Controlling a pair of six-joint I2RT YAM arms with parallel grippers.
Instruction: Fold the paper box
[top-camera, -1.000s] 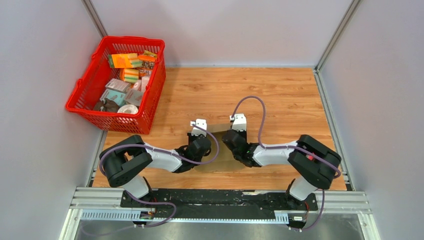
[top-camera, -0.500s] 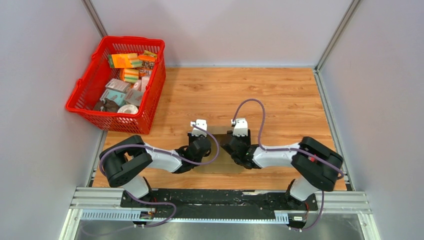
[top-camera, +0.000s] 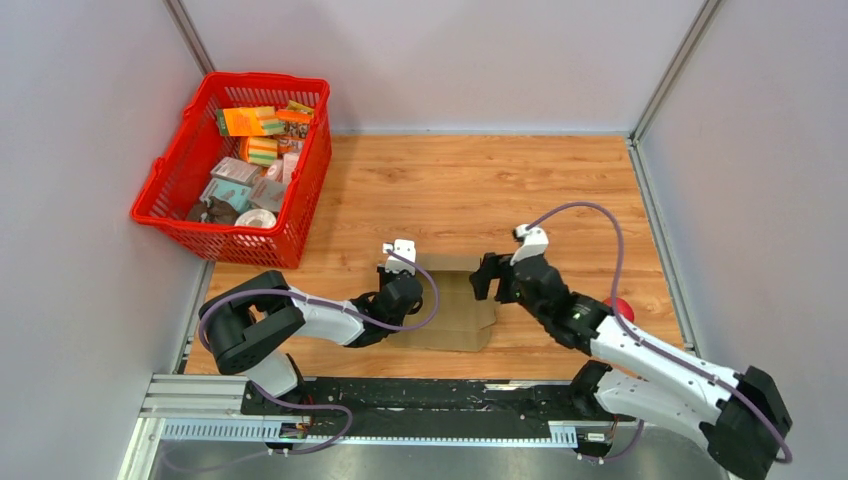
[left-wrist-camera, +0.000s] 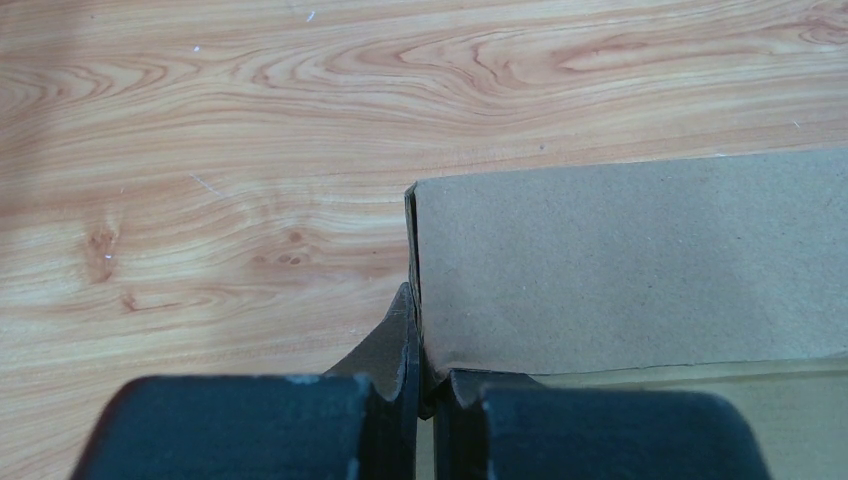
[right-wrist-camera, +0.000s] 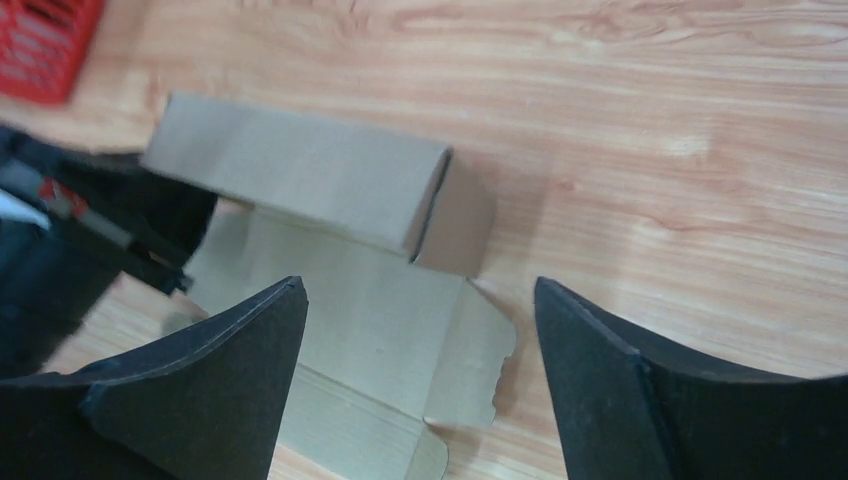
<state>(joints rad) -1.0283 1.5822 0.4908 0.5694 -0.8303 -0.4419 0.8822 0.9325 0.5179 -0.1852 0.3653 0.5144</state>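
The paper box (top-camera: 455, 305) is a plain brown cardboard sheet lying partly folded between the two arms. Its far panel (right-wrist-camera: 300, 175) stands raised, and a tabbed flap (right-wrist-camera: 470, 350) lies flat on the wood. My left gripper (left-wrist-camera: 418, 345) is shut on the left end of the raised panel (left-wrist-camera: 620, 260), and sits at the box's left side (top-camera: 390, 270) in the top view. My right gripper (top-camera: 492, 282) hovers just right of the box, apart from it. Its fingers are open (right-wrist-camera: 420, 290) with only the flap and the table between them.
A red mesh basket (top-camera: 240, 243) full of colourful packets stands at the back left, partly off the table's left edge. A small red round object (top-camera: 620, 305) lies on the wood by the right arm. Grey walls close in the table on three sides.
My right gripper has opened, let go of the box's right end and drawn back to the right, its arm swinging outward. The left gripper keeps its grip in place.
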